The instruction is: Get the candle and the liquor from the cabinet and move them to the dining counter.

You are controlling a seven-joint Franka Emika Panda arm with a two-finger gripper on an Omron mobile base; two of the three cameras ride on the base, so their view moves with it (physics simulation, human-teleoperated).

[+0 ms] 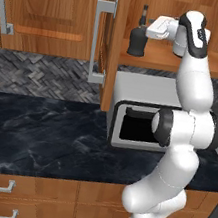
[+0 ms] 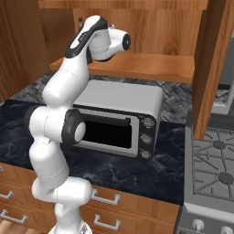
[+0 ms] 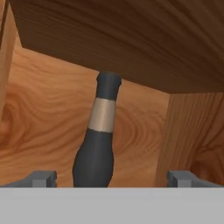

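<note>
Up inside the open cabinet (image 1: 118, 41), the liquor (image 1: 138, 39) stands upright on the wooden shelf (image 1: 161, 57), near its left end beside the swung-out door with its long grey bar handle (image 1: 98, 40). Just to the bottle's right the tool (image 3: 112, 177) reaches in level with its neck, and in the hand view its two finger tips (image 3: 41, 178) stand wide apart on either side of the bottle's dark body without touching it, gripping nothing. Below the shelf a silver toaster oven (image 2: 121, 119) sits on the black marble surface (image 1: 36, 128), with a stove (image 2: 215, 176) at the right.
</note>
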